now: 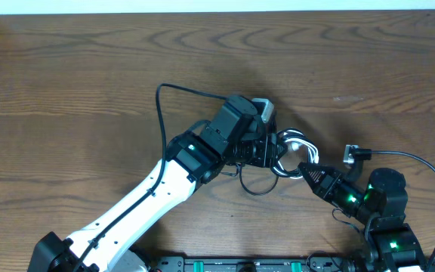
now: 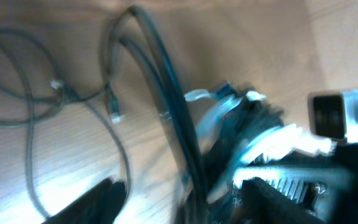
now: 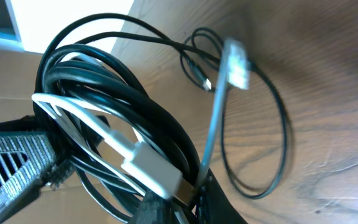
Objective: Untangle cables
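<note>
Wood-grain table (image 1: 66,91) fills the overhead view. Cables (image 1: 291,155) sit just right of centre there, bunched in one coil: black strands with a white one wound through. One thin cord (image 3: 272,124) trails out in a loose loop on the wood, at the right of the right wrist view. Right gripper (image 1: 306,171) is pinched shut on the coil's lower edge, by the white plug (image 3: 143,163). Left gripper (image 1: 269,155) is at the coil's left side with its fingers apart; its view is blurred and shows no clear grip. Judged barely started: no strand is separated, so nearly all the untangling is left.
</note>
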Motion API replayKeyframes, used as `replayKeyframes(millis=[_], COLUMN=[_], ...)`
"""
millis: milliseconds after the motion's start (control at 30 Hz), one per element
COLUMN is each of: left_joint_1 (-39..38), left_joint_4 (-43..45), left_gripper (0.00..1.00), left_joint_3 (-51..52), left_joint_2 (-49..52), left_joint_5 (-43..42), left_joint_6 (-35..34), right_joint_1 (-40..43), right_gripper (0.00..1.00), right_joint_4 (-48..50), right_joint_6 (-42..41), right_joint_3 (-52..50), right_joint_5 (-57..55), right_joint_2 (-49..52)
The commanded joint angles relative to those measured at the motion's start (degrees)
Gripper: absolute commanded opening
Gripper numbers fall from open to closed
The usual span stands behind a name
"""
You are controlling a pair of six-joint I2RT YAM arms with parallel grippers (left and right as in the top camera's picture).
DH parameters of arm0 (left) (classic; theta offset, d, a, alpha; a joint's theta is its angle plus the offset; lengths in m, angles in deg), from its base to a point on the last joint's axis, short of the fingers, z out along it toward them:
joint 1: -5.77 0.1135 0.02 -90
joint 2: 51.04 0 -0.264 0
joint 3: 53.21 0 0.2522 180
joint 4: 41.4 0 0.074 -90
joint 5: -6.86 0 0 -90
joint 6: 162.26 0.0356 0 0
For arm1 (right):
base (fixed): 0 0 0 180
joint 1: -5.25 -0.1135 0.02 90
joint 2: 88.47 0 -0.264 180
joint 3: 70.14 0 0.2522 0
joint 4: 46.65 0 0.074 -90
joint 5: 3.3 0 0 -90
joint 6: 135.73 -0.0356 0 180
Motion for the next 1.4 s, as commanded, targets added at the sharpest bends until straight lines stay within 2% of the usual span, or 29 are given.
replayKeyframes(millis=[0,133,233,300,467,767,867,933,967,1033,1067,1367], left_joint_1=[0.3,1.2,3.2,4.3,4.7,4.2,3.2,2.4,1.9,1.4,1.5,1.8], left_joint_4=[-0.7,-0.7,-0.7,-0.7,2.4,3.4,3.4,3.3,3.3,3.4,3.4,2.9], left_gripper=[0.72,0.74,0.75,0.86,0.87,0.85,0.76,0.64,0.52,0.20,0.08,0.08], left_joint_3=[-1.4,-1.5,-1.4,-1.4,-1.5,-1.4,-1.5,-1.4,-1.4,-1.4,-1.5,-1.4], left_joint_2=[0.1,0.1,0.1,0.1,0.1,0.3,1.5,2.8,3.7,5.4,6.1,7.4], left_joint_5=[10.4,12.4,12.5,12.4,8.2,8.1,7.9,7.9,7.9,7.9,8.0,9.3], left_joint_6=[1.4,-0.6,-5.6,-8.7,-9.8,-9.8,-9.8,-9.8,-9.8,-9.8,-9.8,-9.8], right_joint_1=[-0.5,-0.5,-0.5,-0.5,-0.5,-0.5,-0.5,-0.5,-0.5,-0.5,-0.5,-0.5], right_gripper=[0.01,0.01,0.01,0.01,0.01,0.01,0.01,0.01,0.01,0.01,0.01,0.01], right_joint_4=[-0.3,0.0,-0.1,-0.1,-0.1,-0.2,-0.2,-0.2,-0.2,-0.3,-0.5,-4.6], right_joint_6=[5.1,7.2,9.8,10.3,10.4,11.7,12.3,12.3,12.3,12.4,12.4,10.8], right_joint_3=[0.6,0.6,0.6,0.6,0.6,0.6,0.6,0.6,0.6,0.6,0.6,0.6], right_joint_5=[-3.2,-3.3,-3.1,-3.1,-3.1,-2.4,-2.2,-1.8,-1.7,-1.1,-0.9,-4.7], right_joint_2=[-0.2,-0.2,-0.2,-0.2,-0.2,-0.2,-0.2,-0.2,-0.2,-0.2,-0.2,-0.2])
